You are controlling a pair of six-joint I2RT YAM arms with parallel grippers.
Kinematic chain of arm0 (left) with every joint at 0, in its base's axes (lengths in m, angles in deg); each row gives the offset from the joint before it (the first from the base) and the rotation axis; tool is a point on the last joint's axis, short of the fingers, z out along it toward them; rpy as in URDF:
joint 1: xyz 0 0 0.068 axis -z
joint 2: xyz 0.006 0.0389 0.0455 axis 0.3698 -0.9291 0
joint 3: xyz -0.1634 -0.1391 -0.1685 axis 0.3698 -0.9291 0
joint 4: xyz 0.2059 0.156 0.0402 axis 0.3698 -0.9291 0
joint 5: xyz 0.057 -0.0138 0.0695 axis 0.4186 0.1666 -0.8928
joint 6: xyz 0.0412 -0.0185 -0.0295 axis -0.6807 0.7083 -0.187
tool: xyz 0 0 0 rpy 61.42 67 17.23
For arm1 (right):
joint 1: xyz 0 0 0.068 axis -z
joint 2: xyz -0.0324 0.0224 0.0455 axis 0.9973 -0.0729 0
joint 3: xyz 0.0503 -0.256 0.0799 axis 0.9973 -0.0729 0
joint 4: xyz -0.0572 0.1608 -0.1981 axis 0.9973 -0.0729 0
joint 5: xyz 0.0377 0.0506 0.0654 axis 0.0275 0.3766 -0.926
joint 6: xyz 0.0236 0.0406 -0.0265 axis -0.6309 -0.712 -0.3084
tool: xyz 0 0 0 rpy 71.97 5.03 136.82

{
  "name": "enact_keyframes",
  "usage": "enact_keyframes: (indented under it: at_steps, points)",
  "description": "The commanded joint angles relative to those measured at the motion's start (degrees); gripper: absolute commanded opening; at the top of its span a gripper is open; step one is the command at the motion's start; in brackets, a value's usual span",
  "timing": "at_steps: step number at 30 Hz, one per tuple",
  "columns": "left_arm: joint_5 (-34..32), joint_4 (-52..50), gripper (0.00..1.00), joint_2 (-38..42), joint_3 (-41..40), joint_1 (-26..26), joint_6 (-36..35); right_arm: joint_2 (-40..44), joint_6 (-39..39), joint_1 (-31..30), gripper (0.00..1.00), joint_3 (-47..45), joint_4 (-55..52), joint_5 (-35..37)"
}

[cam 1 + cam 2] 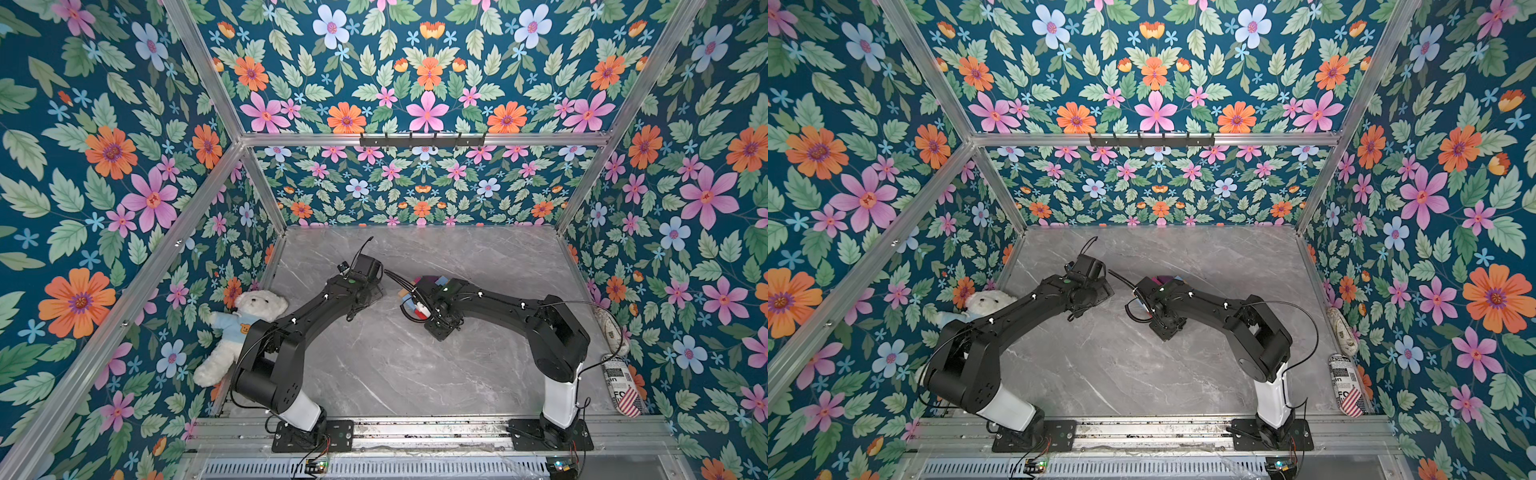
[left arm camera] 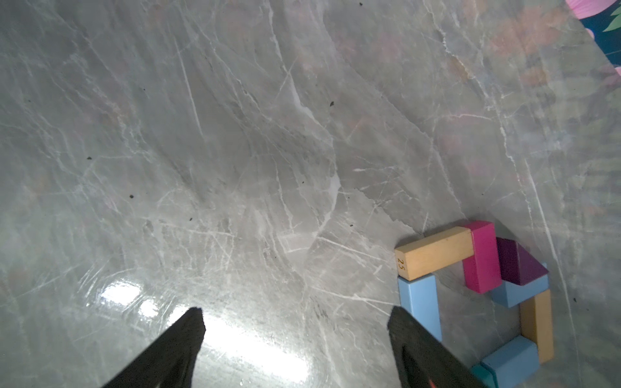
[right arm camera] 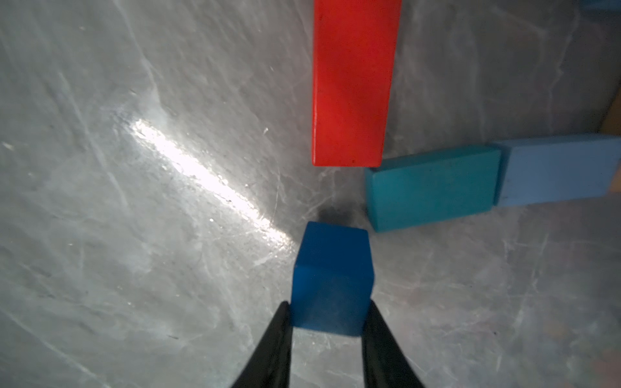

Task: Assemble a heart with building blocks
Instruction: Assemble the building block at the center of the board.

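Dark blue cube (image 3: pixel 331 278) pinched between the two fingers of the right gripper (image 3: pixel 327 305), one finger flat on each side face; most of the cube juts out past the fingertips; whether it touches the marble tabletop (image 3: pixel 134 235) cannot be told.

Just ahead of the cube: the end of a red brick (image 3: pixel 353 84) and the end of a teal brick (image 3: pixel 431 189), corners nearly meeting, both lying flat; the cube's front corner sits close to the teal brick's corner, a small gap between; a light blue brick (image 3: pixel 557 171) butts end-on against the teal one, farther from the fingers.

Heart (image 2: pixel 519 292) seen in part from the left wrist, off to the outer side of one finger: tan brick (image 2: pixel 437 252), magenta brick (image 2: pixel 482 257), purple wedge (image 2: pixel 519 262), more light blue and tan pieces joined in an outline.

Left gripper (image 2: pixel 295 319) spread wide above the tabletop, well apart from the blocks ahead of it.

In both top views the right arm's wrist covers most of the heart; a few colours peek out.

White teddy bear (image 1: pixel 241 328) lies beside the left arm's base, against the wall.
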Motion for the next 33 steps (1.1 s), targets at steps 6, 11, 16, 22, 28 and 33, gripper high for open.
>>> enact_keyframes:
  at_steps: [6,11,16,22,28,33]
  points:
    - [-1.1,-0.6,0.89,0.0,0.5,-0.2,0.2,-0.3,3.6,0.4,0.32,0.1,1.3,-2.5]
    - [-1.3,-0.8,0.90,0.2,0.3,-0.3,0.3,-0.5,4.8,1.6,0.33,0.1,1.9,-4.7]
    - [-1.7,-1.1,0.90,0.4,0.1,-0.4,0.5,-1.3,5.4,2.2,0.35,0.8,2.4,-5.8]
    - [-1.7,-1.2,0.90,0.5,0.1,-0.5,0.7,-3.0,5.5,2.4,0.36,2.2,2.2,-6.2]
    - [-1.9,-1.5,0.89,0.5,0.2,-0.6,0.6,-4.1,5.3,2.9,0.39,3.1,2.1,-5.4]
    - [-1.9,-1.5,0.90,0.5,0.1,-0.6,0.7,-4.1,5.2,3.6,0.40,3.3,1.9,-4.8]
